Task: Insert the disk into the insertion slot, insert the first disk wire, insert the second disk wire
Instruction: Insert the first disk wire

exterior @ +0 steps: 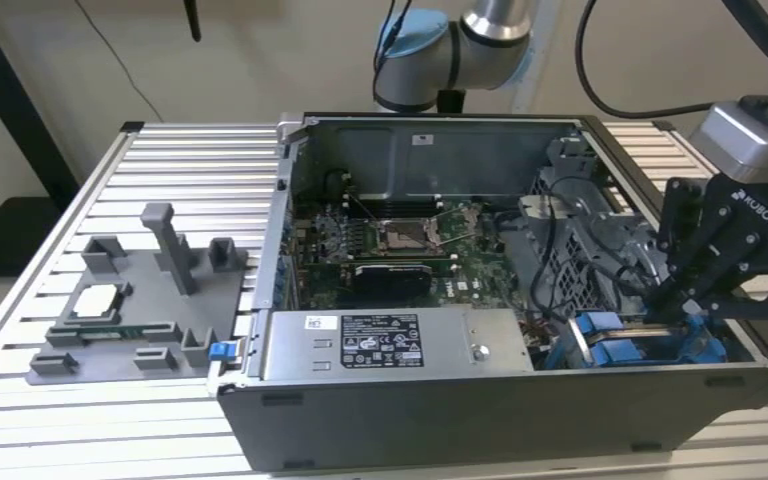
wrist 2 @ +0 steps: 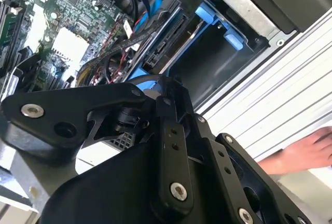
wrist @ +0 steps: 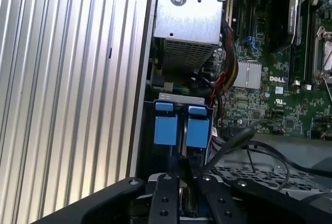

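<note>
Soft, even room light falls from above in the exterior view. The ribbed table (exterior: 184, 160) is bright, while the inside of the case (exterior: 491, 420) around the gripper (exterior: 674, 308) lies in shade. In the first wrist view the table slats beside the gripper glare almost white. In the second wrist view the table beyond the gripper is washed out, a person's hand (wrist 2: 306, 151) there is smeared, and the black gripper body looks soft.
</note>
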